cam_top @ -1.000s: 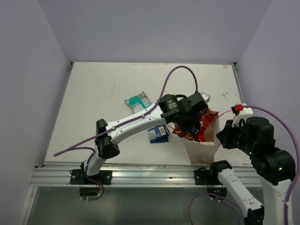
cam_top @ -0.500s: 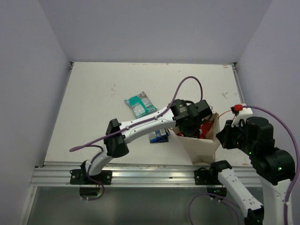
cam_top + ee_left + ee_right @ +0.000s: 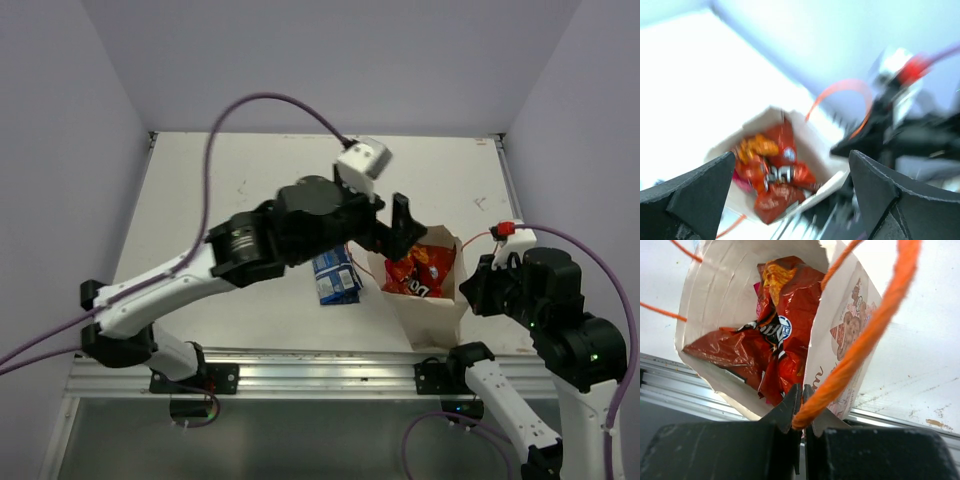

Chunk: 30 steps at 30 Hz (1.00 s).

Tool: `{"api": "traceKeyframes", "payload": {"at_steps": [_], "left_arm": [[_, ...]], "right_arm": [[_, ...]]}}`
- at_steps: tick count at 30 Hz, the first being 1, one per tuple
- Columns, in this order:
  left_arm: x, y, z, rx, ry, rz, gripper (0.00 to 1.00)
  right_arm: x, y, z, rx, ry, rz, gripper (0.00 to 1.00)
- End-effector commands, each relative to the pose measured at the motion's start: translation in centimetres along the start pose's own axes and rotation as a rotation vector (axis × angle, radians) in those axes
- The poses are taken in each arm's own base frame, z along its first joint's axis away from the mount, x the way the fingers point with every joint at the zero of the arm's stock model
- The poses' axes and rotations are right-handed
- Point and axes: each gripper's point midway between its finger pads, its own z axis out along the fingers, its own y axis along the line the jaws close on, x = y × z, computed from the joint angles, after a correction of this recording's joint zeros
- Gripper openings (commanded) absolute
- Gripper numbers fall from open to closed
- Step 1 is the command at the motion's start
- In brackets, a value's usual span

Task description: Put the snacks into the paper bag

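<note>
My right gripper [image 3: 802, 399] is clamped tight on the orange string handle [image 3: 862, 340] of the paper bag [image 3: 432, 305], at the near edge of the bench [image 3: 190, 190] toward its right corner. The bag stands upright there with its mouth open. Inside lies the red-orange Doritos packet [image 3: 782, 340], crumpled and leaning against the walls. A pink sliver [image 3: 742, 182] shows beside it, perhaps the pink packet, though the blurred wrist view leaves me unsure. Just left of the bag, the dark blue packet [image 3: 335, 278] lies flat on the bench. Farther in, my left gripper [image 3: 791, 155] hangs above the bag's mouth, fingers spread wide with nothing between them.
</note>
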Motion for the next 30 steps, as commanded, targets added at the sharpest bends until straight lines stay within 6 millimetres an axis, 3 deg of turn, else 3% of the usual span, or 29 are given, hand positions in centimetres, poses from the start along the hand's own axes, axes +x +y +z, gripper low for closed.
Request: {"api": "traceKeyframes", "payload": {"at_steps": [1, 2, 4, 5, 6, 8, 9, 11, 16, 17, 19, 23, 26, 30], "left_arm": [[-8.7, 2.7, -6.2, -0.125, -0.376, -0.088, 1.00], [-7.8, 6.1, -6.7, -0.294, -0.398, -0.110, 1.00], [-6.8, 10.2, -8.1, -0.411, -0.379, -0.127, 1.00], [-5.1, 12.5, -7.4, -0.460, -0.338, -0.151, 1.00], [-4.5, 16.7, -7.4, -0.557, -0.309, -0.169, 1.00], [-2.2, 20.9, -6.2, -0.630, -0.224, -0.182, 1.00], [-1.2, 24.2, -5.5, -0.698, -0.182, -0.188, 1.00], [1.1, 27.8, -3.6, -0.764, -0.098, -0.191, 1.00], [4.7, 33.2, -0.5, -0.862, 0.019, -0.236, 1.00], [6.3, 35.1, 0.2, -0.898, 0.067, -0.253, 1.00], [7.8, 36.6, 0.9, -0.923, 0.105, -0.275, 1.00], [13.0, 40.9, 2.4, -0.977, 0.223, -0.334, 1.00], [16.5, 42.5, 3.1, -0.985, 0.292, -0.382, 1.00], [20.8, 43.3, 3.5, -0.990, 0.373, -0.429, 1.00]], "right_arm": [[-2.1, 0.6, 0.3, -0.033, -0.076, -0.034, 0.00], [-2.1, 0.6, 0.4, -0.031, -0.074, -0.034, 0.00], [-2.1, 0.6, 0.4, -0.035, -0.075, -0.036, 0.00], [-2.2, 0.6, 0.4, -0.036, -0.075, -0.038, 0.00], [-2.2, 0.7, 0.4, -0.036, -0.078, -0.038, 0.00], [-2.4, 0.7, 0.5, -0.037, -0.081, -0.041, 0.00], [-2.4, 0.7, 0.6, -0.037, -0.081, -0.043, 0.00], [-2.6, 0.7, 0.7, -0.042, -0.084, -0.048, 0.00], [-2.9, 0.8, 1.0, -0.045, -0.080, -0.054, 0.00], [-2.9, 0.8, 1.0, -0.045, -0.080, -0.055, 0.00], [-2.8, 0.8, 1.2, -0.046, -0.077, -0.055, 0.00], [-2.6, 0.8, 1.4, -0.047, -0.069, -0.055, 0.00], [-2.7, 0.7, 1.4, -0.041, -0.069, -0.053, 0.00], [-2.8, 0.7, 1.7, -0.038, -0.063, -0.056, 0.00]]}}
